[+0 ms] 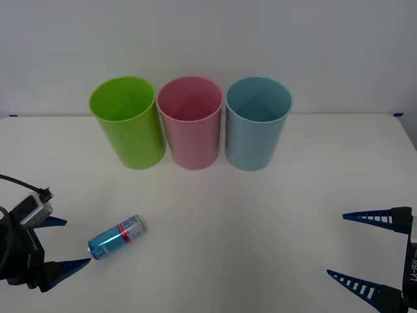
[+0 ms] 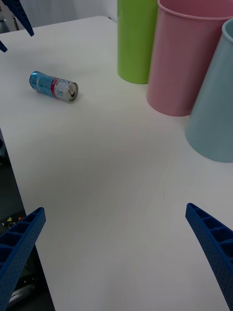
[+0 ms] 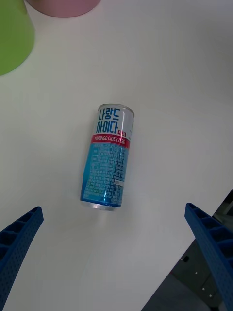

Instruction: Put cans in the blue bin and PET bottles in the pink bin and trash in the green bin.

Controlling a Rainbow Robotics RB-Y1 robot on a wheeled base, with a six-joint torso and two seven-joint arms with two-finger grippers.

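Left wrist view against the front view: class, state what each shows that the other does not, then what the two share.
Only the left wrist view shows the print on the can: blue lettering on its white section and a red band reading "Narango Cider Zero".

Only the front view shows the blue bin and the right gripper, open at the table's near right. It also shows all three bins standing in a row.

Both show the can lying on its side on the white table, the open left gripper close to it, the green bin and the pink bin.

Lime-green bin (image 1: 127, 124), pale-pink bin (image 1: 190, 124), light-blue bin (image 1: 256, 125); light-blue can (image 3: 108, 158), red band, white section.
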